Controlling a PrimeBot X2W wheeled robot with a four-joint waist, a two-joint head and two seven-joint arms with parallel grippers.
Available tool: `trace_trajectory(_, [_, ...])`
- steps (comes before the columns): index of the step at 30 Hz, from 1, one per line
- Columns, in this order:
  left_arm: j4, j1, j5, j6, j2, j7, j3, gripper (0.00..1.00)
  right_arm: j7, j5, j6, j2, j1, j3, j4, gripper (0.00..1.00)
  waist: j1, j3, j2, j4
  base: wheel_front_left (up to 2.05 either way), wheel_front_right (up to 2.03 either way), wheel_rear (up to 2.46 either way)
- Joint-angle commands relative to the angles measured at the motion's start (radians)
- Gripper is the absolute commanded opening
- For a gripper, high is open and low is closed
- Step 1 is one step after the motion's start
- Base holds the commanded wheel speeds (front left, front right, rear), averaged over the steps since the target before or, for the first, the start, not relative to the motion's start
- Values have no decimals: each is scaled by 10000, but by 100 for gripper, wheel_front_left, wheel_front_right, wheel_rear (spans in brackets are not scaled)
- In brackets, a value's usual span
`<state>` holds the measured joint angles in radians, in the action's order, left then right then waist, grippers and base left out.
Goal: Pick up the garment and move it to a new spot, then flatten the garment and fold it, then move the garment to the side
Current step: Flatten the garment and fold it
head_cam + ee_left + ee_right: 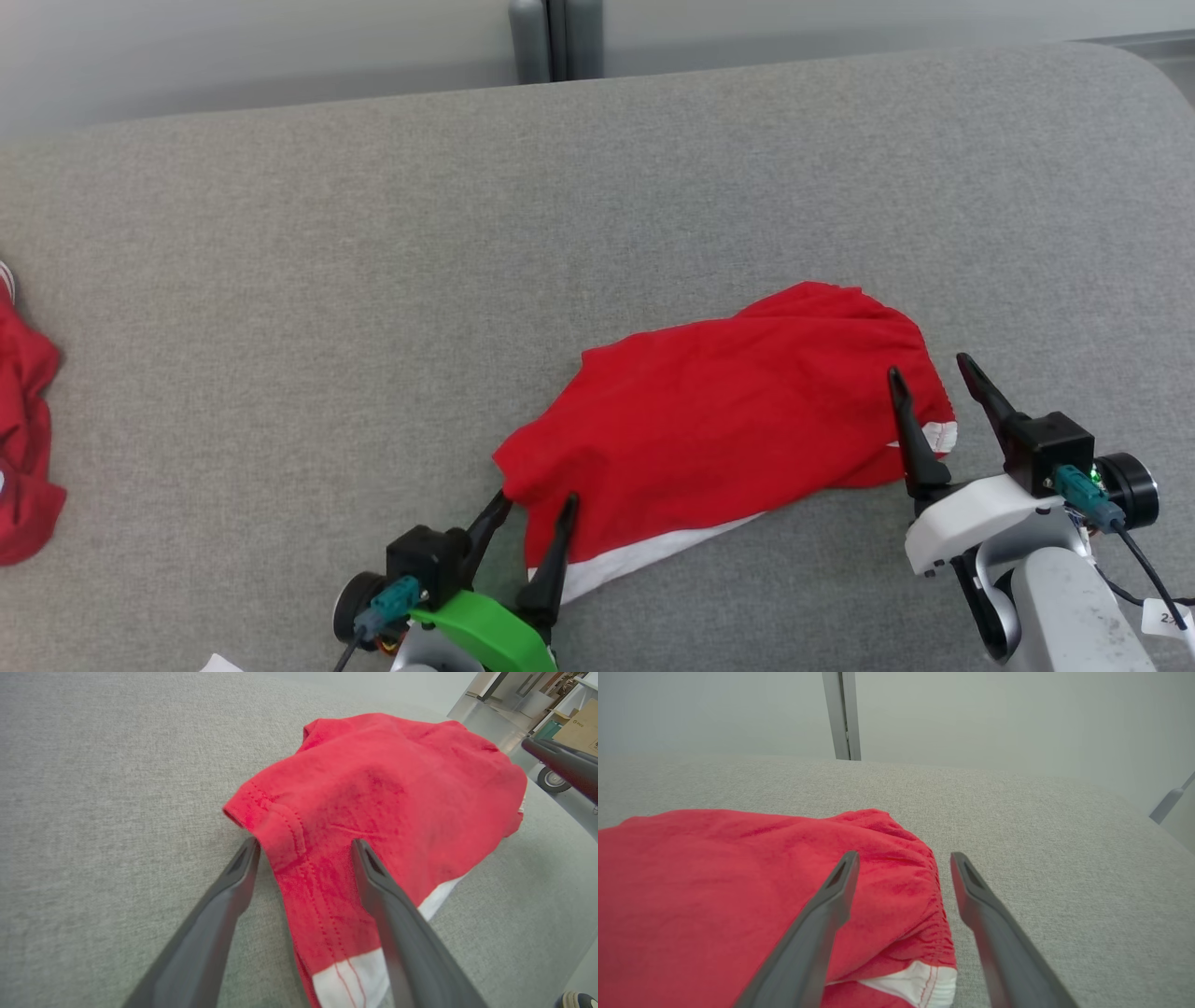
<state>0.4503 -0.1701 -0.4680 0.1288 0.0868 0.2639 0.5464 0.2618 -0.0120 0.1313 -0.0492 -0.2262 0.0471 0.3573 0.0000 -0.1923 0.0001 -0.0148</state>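
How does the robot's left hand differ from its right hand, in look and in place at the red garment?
The left hand rises from a green part, the right hand from a white part. The left hand is at the near left corner of the red garment, by a stitched hem; the right hand is at its right end, by gathered fabric. Both are open, one finger over cloth and one over the grey surface.

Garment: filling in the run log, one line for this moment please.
garment: loose on grey surface | left gripper: open over left corner | right gripper: open over right end
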Motion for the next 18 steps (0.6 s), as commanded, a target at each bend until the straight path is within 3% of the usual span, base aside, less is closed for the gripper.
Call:
trace_trajectory(1, [-96, -243, -130, 27, 57, 9, -3, 5, 45, -32, -10, -29, -23, -37, -20, 100, 0, -14, -1, 31, 0, 0, 0])
trace_trajectory(2, [-188, -306, -178, 27, 90, 8, -55, 0, 45, -41, -10, -29, -21, -58, -33, 100, 0, -24, -1, 46, 0, 0, 0])
trace_trajectory(8, [-452, -501, -167, 27, 198, 8, -1030, 0, 45, -154, -10, -29, -33, -80, -42, 100, 0, -121, -1, 55, 0, 0, 0])
trace_trajectory(18, [458, -1761, 278, 27, 697, 8, -1674, 0, 46, -460, -10, -30, -125, -466, 119, 100, 0, -284, -1, 171, 0, 0, 0])
